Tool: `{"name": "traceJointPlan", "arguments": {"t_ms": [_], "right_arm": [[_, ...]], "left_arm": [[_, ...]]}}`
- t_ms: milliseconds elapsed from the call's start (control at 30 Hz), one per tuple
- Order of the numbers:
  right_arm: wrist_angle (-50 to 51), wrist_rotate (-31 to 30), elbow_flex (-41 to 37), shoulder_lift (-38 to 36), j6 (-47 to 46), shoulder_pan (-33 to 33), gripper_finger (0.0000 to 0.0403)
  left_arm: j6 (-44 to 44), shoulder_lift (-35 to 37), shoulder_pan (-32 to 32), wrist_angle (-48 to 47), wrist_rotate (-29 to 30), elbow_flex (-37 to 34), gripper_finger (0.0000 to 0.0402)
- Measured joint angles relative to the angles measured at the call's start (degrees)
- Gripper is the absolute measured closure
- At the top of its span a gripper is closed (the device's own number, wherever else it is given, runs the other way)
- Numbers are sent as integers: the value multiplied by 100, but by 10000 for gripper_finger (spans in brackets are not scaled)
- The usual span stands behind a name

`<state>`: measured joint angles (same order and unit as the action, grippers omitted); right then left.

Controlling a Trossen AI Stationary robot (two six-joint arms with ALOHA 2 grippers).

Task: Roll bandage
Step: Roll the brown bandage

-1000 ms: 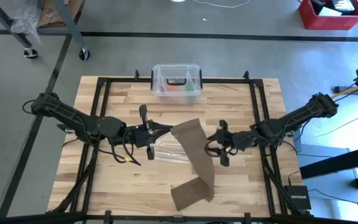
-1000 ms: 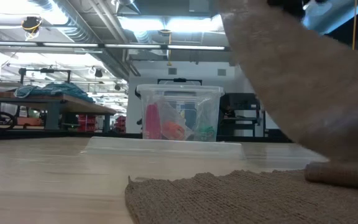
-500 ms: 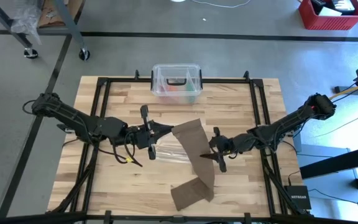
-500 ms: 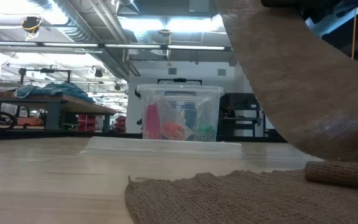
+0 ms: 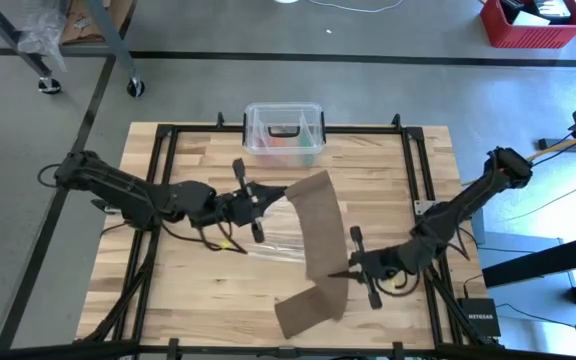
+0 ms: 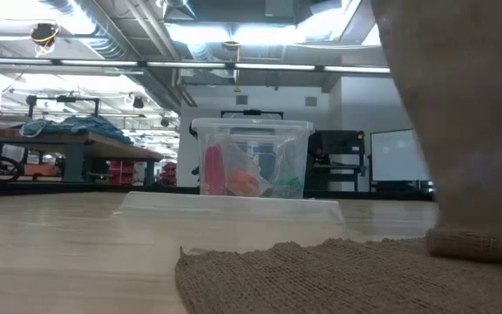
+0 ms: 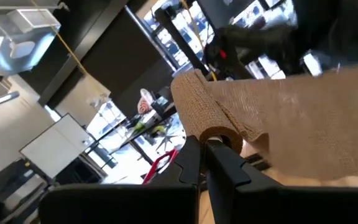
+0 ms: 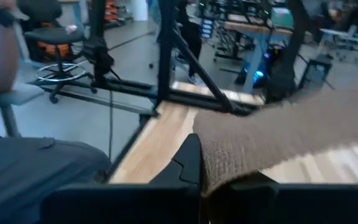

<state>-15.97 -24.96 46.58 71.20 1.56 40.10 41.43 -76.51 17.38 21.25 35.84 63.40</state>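
The bandage (image 5: 318, 245) is only begun: a small rolled core sits at its upper end, and nearly all of its length hangs free as a broad brown strip. The left gripper (image 5: 264, 195) holds that core above the bench (image 5: 188, 290), its jaws clamped on the bandage; in the left wrist view the tight coil (image 7: 219, 134) shows right at the dark fingertips (image 7: 213, 155), with the fabric trailing away from it. From there the strip runs down and toward the near edge of the bench, and its tail lies flat on the wood, folded back on itself, as the low view shows in the foreground (image 6: 321, 275). The right gripper (image 5: 351, 270) is raised well above the bench, at the right edge of the strip near that fold, jaws together and pinching the bandage's edge; the right wrist view shows the weave (image 8: 272, 146) caught between them. A clear plastic bag (image 5: 278, 240) lies under the raised strip, and a clear plastic box (image 5: 284, 135) stands at the far edge, well apart from both arms. As I judge it, a turn or two is made and the whole long run is left to wind, with the right arm apparently keeping the strip taut and straight.
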Motion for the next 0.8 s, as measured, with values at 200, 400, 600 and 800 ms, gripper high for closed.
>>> {"name": "traceJointPlan", "arguments": {"t_ms": [200,400,600,800], "right_arm": [[1534,-188,1400,300,793,292,399],[3158,-792,2931,554,1145,578,398],[3744,-742,3881,924,1479,727,395],[4321,-898,4730,1027,1547,702,394]], "left_arm": [[297,-378,-130,230,-2,-4,401],[693,-747,-163,316,15,-4,402],[570,-945,-192,492,132,-7,401],[620,-1170,-182,437,129,-4,401]]}}
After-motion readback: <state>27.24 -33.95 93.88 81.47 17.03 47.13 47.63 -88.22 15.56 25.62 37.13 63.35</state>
